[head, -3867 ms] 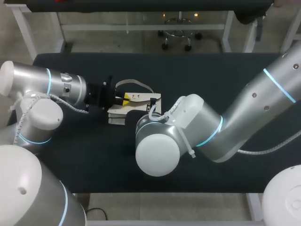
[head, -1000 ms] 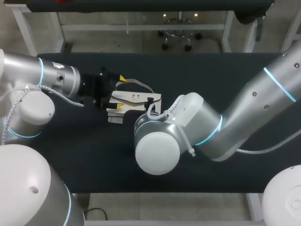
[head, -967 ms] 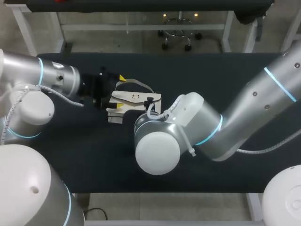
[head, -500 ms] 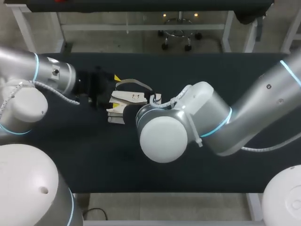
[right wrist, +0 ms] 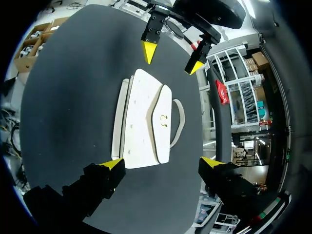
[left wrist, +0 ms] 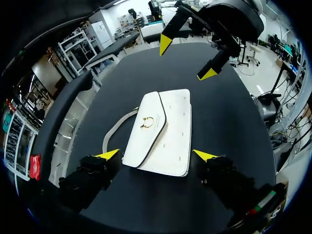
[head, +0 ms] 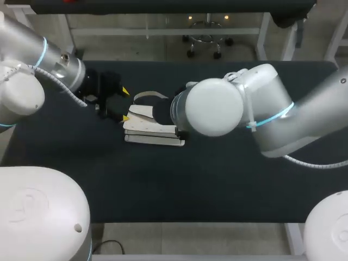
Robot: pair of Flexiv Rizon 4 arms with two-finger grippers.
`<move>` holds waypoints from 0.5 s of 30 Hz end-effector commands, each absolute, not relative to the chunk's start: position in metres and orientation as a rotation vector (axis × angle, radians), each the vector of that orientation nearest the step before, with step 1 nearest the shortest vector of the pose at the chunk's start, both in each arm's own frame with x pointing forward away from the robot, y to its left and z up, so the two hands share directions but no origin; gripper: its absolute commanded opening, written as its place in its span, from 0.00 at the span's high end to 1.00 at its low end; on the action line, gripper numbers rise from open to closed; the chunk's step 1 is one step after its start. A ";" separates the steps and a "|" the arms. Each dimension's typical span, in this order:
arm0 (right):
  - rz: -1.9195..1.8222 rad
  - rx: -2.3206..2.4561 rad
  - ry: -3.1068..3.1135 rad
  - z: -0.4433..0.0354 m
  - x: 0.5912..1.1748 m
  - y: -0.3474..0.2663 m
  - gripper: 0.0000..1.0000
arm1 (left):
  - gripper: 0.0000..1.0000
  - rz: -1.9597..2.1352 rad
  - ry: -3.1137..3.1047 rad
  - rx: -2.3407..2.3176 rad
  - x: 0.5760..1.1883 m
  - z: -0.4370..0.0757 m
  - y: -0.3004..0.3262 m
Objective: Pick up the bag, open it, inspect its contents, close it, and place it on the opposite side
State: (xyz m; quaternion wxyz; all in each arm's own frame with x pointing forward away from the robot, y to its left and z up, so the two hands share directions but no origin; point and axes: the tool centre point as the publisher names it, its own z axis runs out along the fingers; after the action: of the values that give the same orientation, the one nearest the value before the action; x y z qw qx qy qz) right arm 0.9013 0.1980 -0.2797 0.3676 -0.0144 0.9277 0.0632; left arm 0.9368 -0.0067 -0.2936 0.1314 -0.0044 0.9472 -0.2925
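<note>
On the black tabletop (head: pixel 244 185): a white flat handbag (head: pixel 154 128) lies flat, left of the middle, touched by neither arm.
Bag closure: the front flap (left wrist: pixel 140 145) lies down over the body with the gold clasp (left wrist: pixel 147 122) at its middle, and is judged closed. The grey shoulder strap (left wrist: pixel 113 135) loops out from the far long edge.
Left arm: the left gripper (left wrist: pixel 156 155) hangs at the bag's left short end, fingers spread wide and holding nothing.
Right arm: the right gripper (right wrist: pixel 162 162) hangs at the bag's right short end, fingers likewise spread and empty. In the head view its wrist hides that end.
Deciding relation: the bag's long axis runs across the table from one gripper to the other, so each faces a short end and the two oppose each other along that axis. The flap's free edge runs along the same axis, on the side away from the strap. Neither arm is clearly nearer, and height above the bag cannot be told.
Judgement: with the bag shut and left of the middle, transfer to the opposite side appears outstanding.
Change: 3.9 s ago the left gripper's tips lay on the bag's left end. They now stand clear of it, drawn back leftward. The right wrist has shifted from the bag's near right corner to over its right end. The bag keeps roughly the same place.
</note>
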 end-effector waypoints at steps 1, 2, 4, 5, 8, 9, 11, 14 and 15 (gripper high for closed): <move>0.148 -0.081 2.545 -0.264 0.904 0.192 0.00 | 0.00 -0.646 2.916 -0.067 0.940 -0.288 -0.011; 0.160 -0.082 2.572 -0.263 0.905 0.191 0.00 | 0.00 -0.623 2.932 -0.086 0.939 -0.289 -0.011; 0.192 -0.070 2.659 -0.261 0.906 0.188 0.00 | 0.00 -0.557 2.947 -0.128 0.937 -0.288 -0.011; 0.190 -0.095 2.692 -0.261 0.907 0.185 0.00 | 0.00 -0.449 2.933 -0.109 0.934 -0.287 -0.009; 0.190 -0.095 2.692 -0.261 0.907 0.185 0.00 | 0.00 -0.449 2.933 -0.109 0.934 -0.287 -0.009; 0.190 -0.095 2.692 -0.261 0.907 0.185 0.00 | 0.00 -0.449 2.933 -0.109 0.934 -0.287 -0.009; 0.190 -0.095 2.692 -0.261 0.907 0.185 0.00 | 0.00 -0.449 2.933 -0.109 0.934 -0.287 -0.009; 0.190 -0.095 2.692 -0.261 0.907 0.185 0.00 | 0.00 -0.449 2.933 -0.109 0.934 -0.287 -0.009; 0.190 -0.095 2.692 -0.261 0.907 0.185 0.00 | 0.00 -0.449 2.933 -0.109 0.934 -0.287 -0.009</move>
State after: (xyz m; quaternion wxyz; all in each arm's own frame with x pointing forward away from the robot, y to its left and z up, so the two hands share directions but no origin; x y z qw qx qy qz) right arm 0.9060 0.1847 -0.2640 0.2465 -0.0318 0.9660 0.0714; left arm 0.9337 -0.0076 -0.2885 0.0870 -0.0343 0.9811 -0.1694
